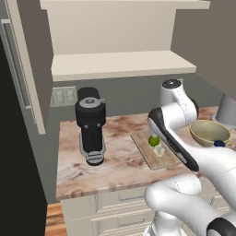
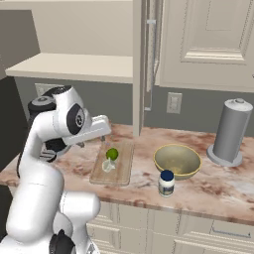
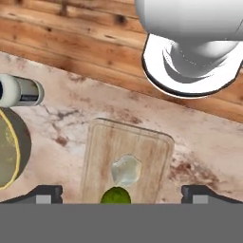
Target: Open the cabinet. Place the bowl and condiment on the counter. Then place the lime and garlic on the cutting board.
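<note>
Cabinet: We see the cabinet (image 2: 149,54) open, its door edge-on with the long handle toward us. The shelves (image 1: 122,64) look bare.

Bowl: The bowl (image 2: 177,160) sits on the counter (image 2: 223,186), at about 3 o'clock from the board. We think this part is done.

Jar: The jar (image 2: 166,183) stands on the counter just in front of the bowl, at about 7 o'clock from it. Done too, we think.

Lime: The lime (image 2: 112,154) lies on the board (image 2: 124,168). Done.

Garlic: The garlic (image 2: 108,165) lies on the board too, touching the lime or just beside it, at about 7 o'clock from it. Done.

What is left: We judge that nothing is left but to pull the arm away.

Gripper: The gripper (image 3: 121,192) hangs above the board with its tips wide apart and nothing between them. The lime and garlic lie on the board below the gap.

Hand view extras: In the hand view we look straight down, so we see the whole board shape, the wood floor (image 3: 71,42) past the counter edge, and the jar standing near the bowl rim.

Left view extras: Here we see a black coffee machine (image 1: 91,129) at 9 o'clock from the board.

Right view extras: Here we see a grey paper-towel roll (image 2: 229,131) at 2 o'clock from the bowl, and the jar and bowl with no arm in front.
</note>
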Robot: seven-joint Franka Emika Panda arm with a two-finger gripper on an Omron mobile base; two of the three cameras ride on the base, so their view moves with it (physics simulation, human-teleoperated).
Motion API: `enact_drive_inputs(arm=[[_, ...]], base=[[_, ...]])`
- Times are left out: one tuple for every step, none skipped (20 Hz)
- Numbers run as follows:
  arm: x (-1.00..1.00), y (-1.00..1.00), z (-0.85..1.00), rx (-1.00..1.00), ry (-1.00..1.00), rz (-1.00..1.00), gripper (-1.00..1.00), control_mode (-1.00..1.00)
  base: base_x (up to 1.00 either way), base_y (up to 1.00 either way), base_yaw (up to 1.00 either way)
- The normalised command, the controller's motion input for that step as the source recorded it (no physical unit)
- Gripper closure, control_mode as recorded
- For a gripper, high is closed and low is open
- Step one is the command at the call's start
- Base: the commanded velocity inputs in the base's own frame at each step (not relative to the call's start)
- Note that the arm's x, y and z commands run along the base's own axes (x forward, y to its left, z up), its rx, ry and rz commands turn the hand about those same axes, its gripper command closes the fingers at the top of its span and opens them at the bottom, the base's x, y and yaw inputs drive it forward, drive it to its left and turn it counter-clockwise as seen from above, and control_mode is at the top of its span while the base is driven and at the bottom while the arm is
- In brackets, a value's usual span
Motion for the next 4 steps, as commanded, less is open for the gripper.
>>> enact_drive_inputs(arm=[[-0.34,0.08,0.37,-0.02,-0.03,0.00,-1.00,-1.00],[-0.35,0.08,0.35,-0.03,-0.03,0.00,-1.00,-1.00],[-0.36,0.09,0.35,-0.03,-0.03,0.00,-1.00,-1.00],[-0.36,0.09,0.35,-0.02,-0.03,0.00,-1.00,-1.00]], base=[[0.00,0.00,0.00],[0.00,0.00,0.00],[0.00,0.00,0.00],[0.00,0.00,0.00]])
